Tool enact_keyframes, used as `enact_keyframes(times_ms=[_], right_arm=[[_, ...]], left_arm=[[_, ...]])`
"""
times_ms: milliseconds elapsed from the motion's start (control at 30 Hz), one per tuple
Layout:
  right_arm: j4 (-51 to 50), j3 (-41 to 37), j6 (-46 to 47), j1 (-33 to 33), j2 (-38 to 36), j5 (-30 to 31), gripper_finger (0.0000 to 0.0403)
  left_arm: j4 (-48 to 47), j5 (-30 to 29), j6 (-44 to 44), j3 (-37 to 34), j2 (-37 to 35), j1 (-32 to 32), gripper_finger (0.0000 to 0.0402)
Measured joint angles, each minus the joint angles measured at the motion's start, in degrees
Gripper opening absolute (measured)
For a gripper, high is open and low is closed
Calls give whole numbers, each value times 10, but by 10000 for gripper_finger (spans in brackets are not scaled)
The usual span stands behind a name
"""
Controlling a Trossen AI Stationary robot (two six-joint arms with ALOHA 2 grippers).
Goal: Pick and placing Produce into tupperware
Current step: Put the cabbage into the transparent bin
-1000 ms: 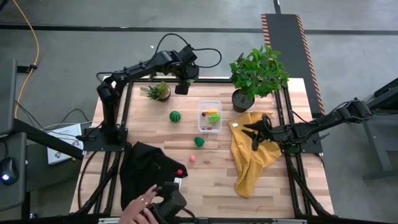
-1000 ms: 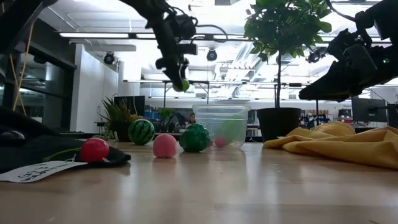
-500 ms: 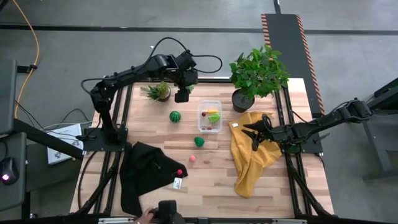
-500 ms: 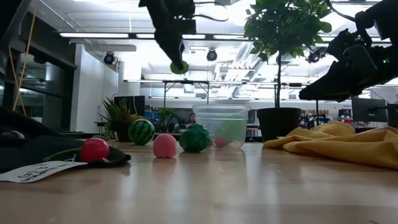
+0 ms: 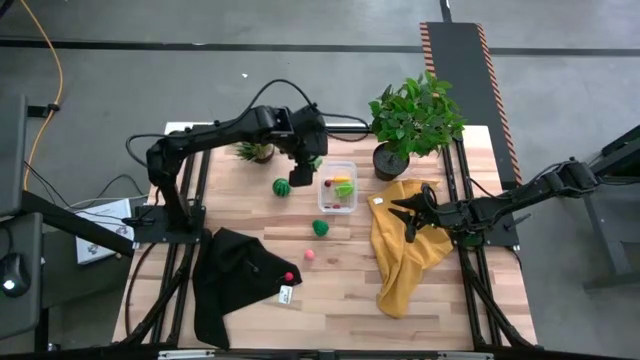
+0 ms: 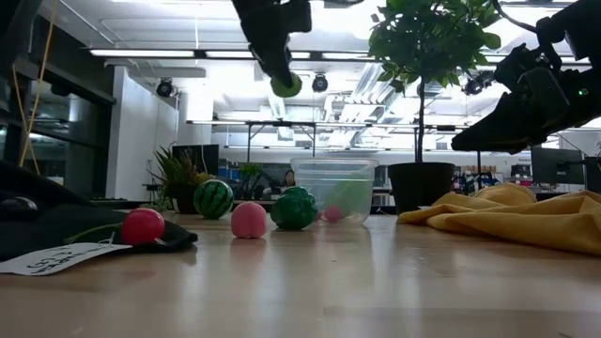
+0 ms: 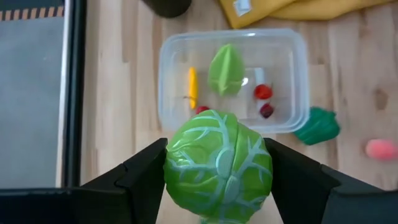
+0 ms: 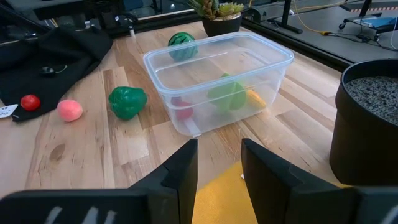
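My left gripper [image 5: 303, 174] is shut on a light-green veined ball [image 7: 217, 158], high over the table just left of the tupperware [image 5: 338, 203]. The clear tupperware [image 7: 166, 59] holds a yellow piece [image 7: 192, 87], a leafy green piece [image 7: 226, 70] and small red ones [image 7: 262, 92]. On the wood lie a striped melon [image 5: 282, 186], a dark-green piece [image 5: 320, 228] and a pink ball [image 5: 309, 255]. A red ball [image 5: 289, 277] rests on the black cloth. My right gripper [image 5: 410, 215] hangs open over the yellow cloth, with nothing between its fingers. My left gripper pinches the light-green ball by two opposite sides [image 7: 171, 168] between its two fingers [image 7: 144, 177]. The fingers come from above, slanting down. The ball hangs lifted clear, well above the table [image 6: 285, 85].
A large potted plant [image 5: 412, 118] stands at the far right and a small one [image 5: 255, 148] at the far left. The yellow cloth [image 5: 402, 255] covers the right side. The black cloth [image 5: 235, 280] with a white tag lies near left. Bare wood shows in the near middle.
My left gripper has carried the green ball from the far edge by the small plant toward the tupperware, rising a little and rolling its wrist. A person's hand at the near edge has drawn out of view.
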Motion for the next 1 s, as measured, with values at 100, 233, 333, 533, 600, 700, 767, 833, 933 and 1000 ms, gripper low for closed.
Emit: enact_keyframes(times_ms=[100,233,333,533,600,700,767,833,933,1000], right_arm=[[0,0,0,0,0,0,114],[0,0,0,0,0,0,114],[0,0,0,0,0,0,114],[0,0,0,0,0,0,114],[0,0,0,0,0,0,114],[-3,0,0,0,0,0,114],[-4,0,0,0,0,0,114],[-11,0,0,0,0,0,114],[-13,1,0,0,1,0,114],[-13,1,0,0,1,0,114]], left_arm=[[16,0,-12,0,0,-18,234],[33,0,-24,0,0,-39,234],[48,0,-25,0,0,-52,234],[76,4,-30,0,10,-68,234],[83,5,-37,1,17,-69,234],[88,0,-39,1,33,-68,234],[81,0,-41,0,42,-67,234],[91,0,-42,0,51,-67,234],[88,0,-39,0,65,-67,234],[88,0,-39,0,74,-67,234]])
